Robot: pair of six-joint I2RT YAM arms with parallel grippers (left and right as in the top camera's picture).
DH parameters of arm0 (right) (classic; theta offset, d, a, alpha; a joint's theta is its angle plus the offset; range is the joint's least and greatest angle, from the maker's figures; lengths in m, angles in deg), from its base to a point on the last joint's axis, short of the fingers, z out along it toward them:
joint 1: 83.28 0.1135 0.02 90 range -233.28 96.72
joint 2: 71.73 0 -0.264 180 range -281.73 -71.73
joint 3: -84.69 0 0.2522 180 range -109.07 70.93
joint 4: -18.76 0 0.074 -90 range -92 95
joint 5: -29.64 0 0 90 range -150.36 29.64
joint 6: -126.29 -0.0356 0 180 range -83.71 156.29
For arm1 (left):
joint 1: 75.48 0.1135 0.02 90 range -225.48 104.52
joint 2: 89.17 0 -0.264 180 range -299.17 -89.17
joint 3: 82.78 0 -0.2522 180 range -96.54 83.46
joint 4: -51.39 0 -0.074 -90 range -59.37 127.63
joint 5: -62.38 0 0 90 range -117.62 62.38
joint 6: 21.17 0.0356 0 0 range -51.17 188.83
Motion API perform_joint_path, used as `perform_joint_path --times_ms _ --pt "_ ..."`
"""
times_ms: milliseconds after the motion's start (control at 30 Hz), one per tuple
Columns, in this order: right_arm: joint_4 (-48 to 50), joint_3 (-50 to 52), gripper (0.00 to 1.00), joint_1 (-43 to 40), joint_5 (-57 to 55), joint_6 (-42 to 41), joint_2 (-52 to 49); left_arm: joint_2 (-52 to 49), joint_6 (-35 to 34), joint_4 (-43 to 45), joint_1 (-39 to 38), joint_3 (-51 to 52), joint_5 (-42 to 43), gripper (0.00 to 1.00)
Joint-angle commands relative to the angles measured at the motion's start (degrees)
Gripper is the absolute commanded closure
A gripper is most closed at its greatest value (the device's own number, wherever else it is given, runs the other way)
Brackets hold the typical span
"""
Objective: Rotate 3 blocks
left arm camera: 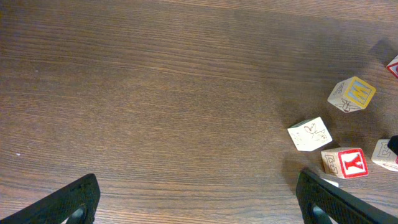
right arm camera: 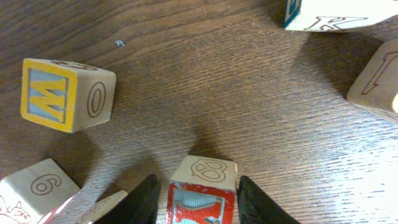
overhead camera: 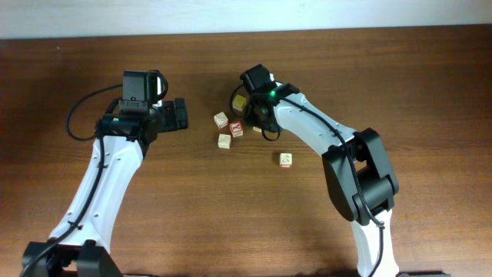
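Note:
A block [right arm camera: 202, 196] with a red-framed letter face and a cream top stands on the table between my right gripper's [right arm camera: 198, 182] black fingers, which are shut on it. In the overhead view the right gripper [overhead camera: 260, 121] points down at the right end of the block cluster and hides most of that block. Near it lie a red-and-white block [overhead camera: 221, 119], a red block [overhead camera: 236, 128] and a pale cream block [overhead camera: 224, 141]. My left gripper [overhead camera: 181, 114] hangs left of the cluster, wide open [left arm camera: 199, 202], holding nothing.
A yellow W block [right arm camera: 65, 93] lies left of the held block, with a cream "6" block [right arm camera: 37, 190] nearer. A block with a K face [right arm camera: 329, 15] and another cream block [right arm camera: 376, 78] sit beyond. A lone block [overhead camera: 286, 159] lies further right on the wooden table [overhead camera: 184, 192].

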Motion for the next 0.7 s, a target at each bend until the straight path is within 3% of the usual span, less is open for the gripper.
perform_joint_path --times_ms 0,233,400,567,667 --pt "-0.5 -0.3 0.61 0.4 -1.0 2.4 -1.0 -0.2 -0.7 0.1 0.0 -0.9 -0.4 0.01" --pt "-2.2 -0.7 0.66 0.3 2.9 20.1 -0.2 -0.2 -0.7 0.1 0.0 -0.9 -0.4 0.01" --pt "-6.8 -2.6 0.73 0.3 2.8 24.5 3.7 -0.2 -0.7 0.1 0.0 -0.9 -0.4 0.01" --pt "-15.8 -2.8 0.76 0.3 7.0 24.3 8.3 -0.2 -0.7 0.1 0.0 -0.9 -0.4 0.01" --pt "-21.0 -1.0 0.77 0.7 8.0 19.4 8.2 -0.2 -0.7 0.1 0.0 -0.9 -0.4 0.01"
